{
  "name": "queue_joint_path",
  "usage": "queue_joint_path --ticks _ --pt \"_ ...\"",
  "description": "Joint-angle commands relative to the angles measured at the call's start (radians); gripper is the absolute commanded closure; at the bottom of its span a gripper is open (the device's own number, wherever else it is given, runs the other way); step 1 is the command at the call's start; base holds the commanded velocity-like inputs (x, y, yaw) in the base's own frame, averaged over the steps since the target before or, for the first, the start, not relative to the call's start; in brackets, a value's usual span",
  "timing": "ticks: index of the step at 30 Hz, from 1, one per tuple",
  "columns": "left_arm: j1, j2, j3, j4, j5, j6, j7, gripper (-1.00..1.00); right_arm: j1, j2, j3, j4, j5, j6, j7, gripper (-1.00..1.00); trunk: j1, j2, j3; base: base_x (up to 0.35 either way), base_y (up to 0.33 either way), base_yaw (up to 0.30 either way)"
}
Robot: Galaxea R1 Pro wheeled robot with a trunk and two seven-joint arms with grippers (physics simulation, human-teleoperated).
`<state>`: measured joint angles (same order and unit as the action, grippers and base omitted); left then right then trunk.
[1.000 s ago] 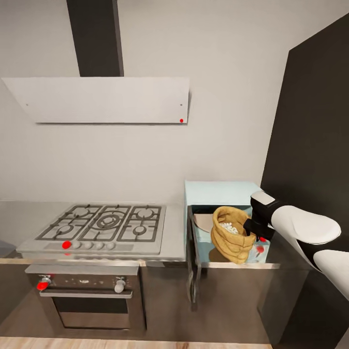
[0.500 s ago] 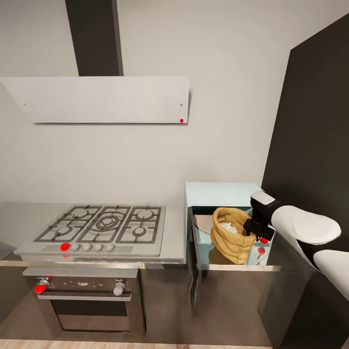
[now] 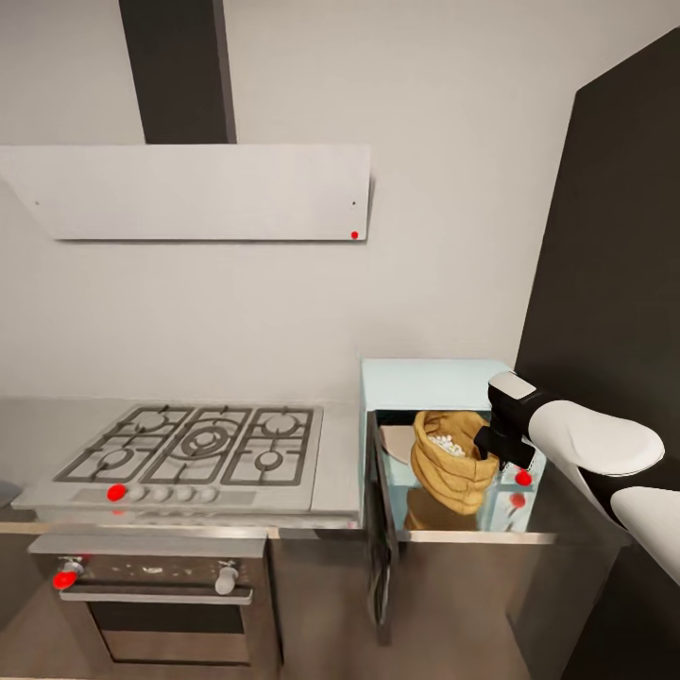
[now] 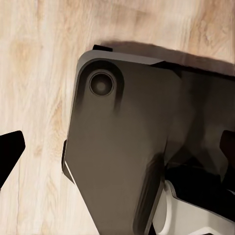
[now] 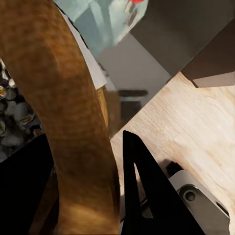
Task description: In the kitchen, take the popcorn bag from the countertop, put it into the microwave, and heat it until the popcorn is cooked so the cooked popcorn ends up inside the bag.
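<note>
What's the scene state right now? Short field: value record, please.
setting: kitchen, gas hob left of the microwave
microwave door: open, swung out toward the camera
popcorn bag: held in the door opening, tilted, lifted off the microwave floor
bag contents: whitish popcorn visible at the open top
right hand: shut on the bag's rolled rim
left hand: state cannot be told; left wrist view shows wood floor and the robot base

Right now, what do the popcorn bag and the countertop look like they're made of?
The popcorn bag looks like coarse woven cloth, burlap-like: matte tan-gold, wrinkled in horizontal folds, with a rolled rim. The countertop looks like brushed metal, probably steel: thin, grey, faintly reflective. Both are simulator renders, so this goes by look alone.
</note>
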<state>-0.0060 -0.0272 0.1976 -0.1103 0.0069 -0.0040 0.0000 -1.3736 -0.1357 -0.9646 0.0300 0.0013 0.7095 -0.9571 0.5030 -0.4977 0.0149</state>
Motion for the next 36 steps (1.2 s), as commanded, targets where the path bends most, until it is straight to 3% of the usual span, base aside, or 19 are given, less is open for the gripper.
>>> queue_joint_path --ticks 1,10,36 --pt "0.000 0.000 0.005 0.000 0.001 -0.001 0.000 -1.00 -0.001 -0.001 0.000 0.002 0.000 0.004 -0.003 1.00 0.001 0.000 0.000 0.313 0.000 0.000" --pt "0.000 0.000 0.004 0.000 0.001 -0.001 0.000 -1.00 -0.001 -0.001 0.000 0.002 0.000 0.004 -0.003 1.00 0.001 0.000 0.000 0.178 0.000 0.000" --pt "0.000 0.000 0.005 0.000 0.001 -0.001 0.000 -1.00 -0.001 -0.001 0.000 0.002 0.000 0.004 -0.003 1.00 0.001 0.000 0.000 0.013 0.000 0.000"
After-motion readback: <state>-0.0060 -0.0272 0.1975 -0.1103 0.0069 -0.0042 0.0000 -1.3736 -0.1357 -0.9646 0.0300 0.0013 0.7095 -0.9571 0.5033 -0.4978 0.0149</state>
